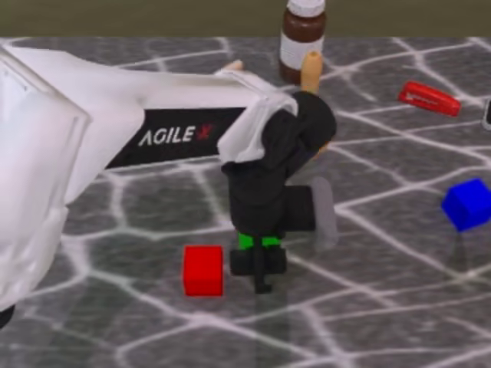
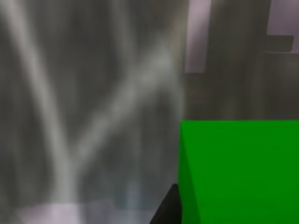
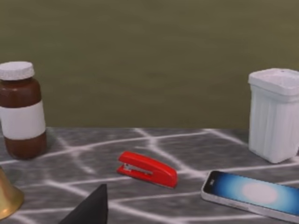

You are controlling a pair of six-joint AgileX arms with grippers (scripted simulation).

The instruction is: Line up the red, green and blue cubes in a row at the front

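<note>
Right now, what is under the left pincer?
The green cube sits under the left pincer, just right of the red cube. Only a green strip shows from above; the pincer body covers the rest.

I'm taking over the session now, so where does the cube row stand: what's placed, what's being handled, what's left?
Placed, by the look of it: the red cube sits at the front. In hand: the left gripper is over the green cube just right of the red one; the left wrist view shows that cube close up, though grip or release is unclear. Left: the blue cube is far right, outside the row.
</note>
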